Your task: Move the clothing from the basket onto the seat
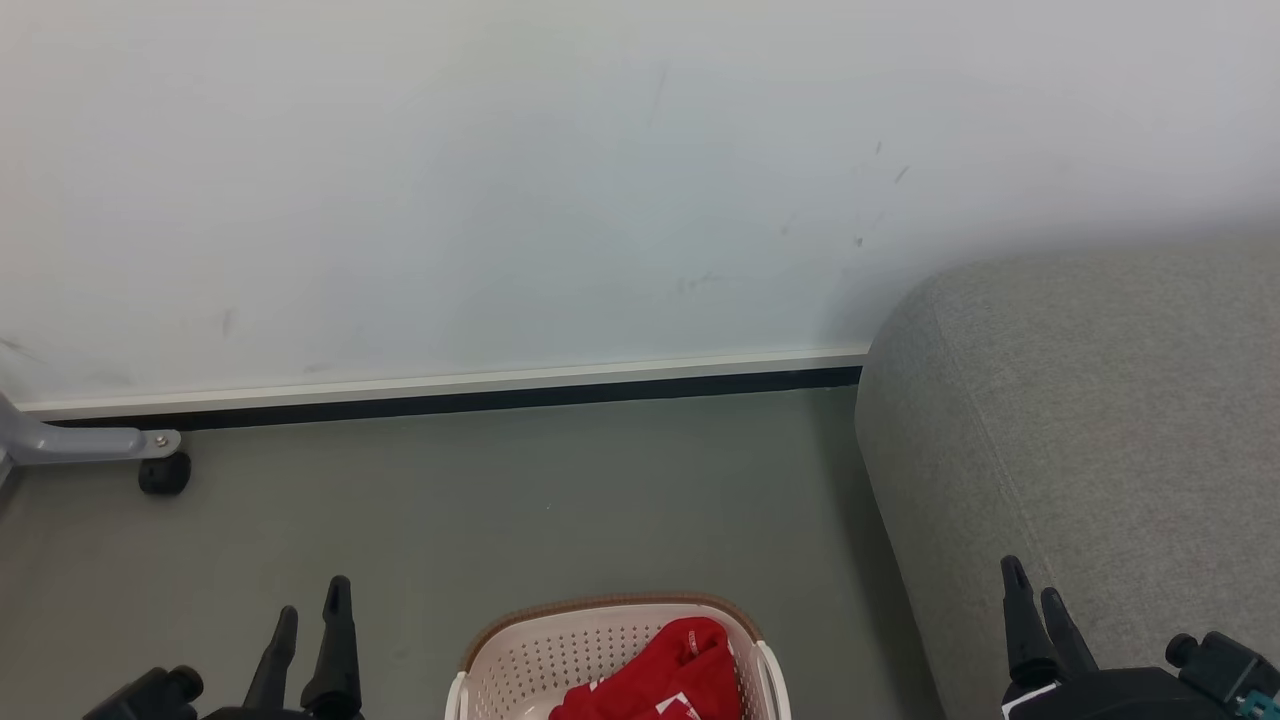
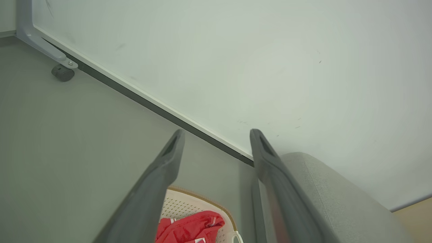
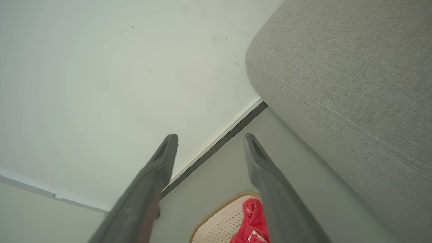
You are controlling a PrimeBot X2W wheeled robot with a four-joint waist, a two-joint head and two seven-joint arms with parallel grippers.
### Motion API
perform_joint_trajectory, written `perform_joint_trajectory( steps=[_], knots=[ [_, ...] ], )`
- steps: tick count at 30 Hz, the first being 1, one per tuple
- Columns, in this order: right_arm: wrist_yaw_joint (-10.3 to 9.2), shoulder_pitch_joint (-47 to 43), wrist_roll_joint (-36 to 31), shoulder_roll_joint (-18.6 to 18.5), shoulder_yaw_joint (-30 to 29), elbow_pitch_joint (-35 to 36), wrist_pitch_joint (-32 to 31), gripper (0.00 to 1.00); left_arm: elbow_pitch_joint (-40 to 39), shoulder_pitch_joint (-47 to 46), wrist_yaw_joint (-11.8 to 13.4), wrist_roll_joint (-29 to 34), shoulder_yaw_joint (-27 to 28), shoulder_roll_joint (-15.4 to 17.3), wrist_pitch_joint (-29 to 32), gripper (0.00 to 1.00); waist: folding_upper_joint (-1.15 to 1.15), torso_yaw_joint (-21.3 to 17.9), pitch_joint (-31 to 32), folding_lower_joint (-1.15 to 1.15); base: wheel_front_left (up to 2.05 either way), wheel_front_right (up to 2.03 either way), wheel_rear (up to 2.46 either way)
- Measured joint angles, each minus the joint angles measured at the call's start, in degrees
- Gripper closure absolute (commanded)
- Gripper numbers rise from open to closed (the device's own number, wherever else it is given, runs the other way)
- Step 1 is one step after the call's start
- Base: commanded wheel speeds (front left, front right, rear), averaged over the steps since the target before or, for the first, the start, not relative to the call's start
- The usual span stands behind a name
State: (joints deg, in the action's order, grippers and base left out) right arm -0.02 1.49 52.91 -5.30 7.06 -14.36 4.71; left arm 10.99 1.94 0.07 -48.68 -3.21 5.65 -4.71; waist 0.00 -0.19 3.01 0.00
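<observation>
Here, my left end effector and right end effector stand spread either side of the basket holding the clothing, beside the seat.

A cream-white perforated plastic basket with a brown rim stands open-topped on grey-green floor, so nothing blocks entry from above. A crumpled bright red fabric garment heaps against its right side; the left of the interior is bare. Open floor runs from the basket to a white wall. Near on the right rises a large light grey upholstered seat, its rounded side closing that flank, its broad top bare. A grey metal leg with a black caster stands far left.
</observation>
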Motion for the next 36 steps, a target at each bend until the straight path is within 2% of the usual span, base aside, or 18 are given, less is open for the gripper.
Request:
perform_joint_trajectory(
  steps=[16, 36],
  knots=[
    [-1.56, -0.91, -10.88, -1.08, 3.59, 1.25, 2.89, 0.00, -1.57, 2.20, 1.96, 11.59, -1.68, 0.74, -2.87, 0.00, 0.00, -0.19, 0.72, 0.00, 0.00, 0.00, 0.00],
    [-3.03, -1.24, -23.84, -2.19, 7.86, 2.19, 6.49, 0.00, -2.20, 3.74, 2.47, 24.46, -3.33, 1.46, -6.49, 0.00, 0.00, -0.37, 1.34, 0.00, 0.00, 0.00, 0.00]
  ],
)
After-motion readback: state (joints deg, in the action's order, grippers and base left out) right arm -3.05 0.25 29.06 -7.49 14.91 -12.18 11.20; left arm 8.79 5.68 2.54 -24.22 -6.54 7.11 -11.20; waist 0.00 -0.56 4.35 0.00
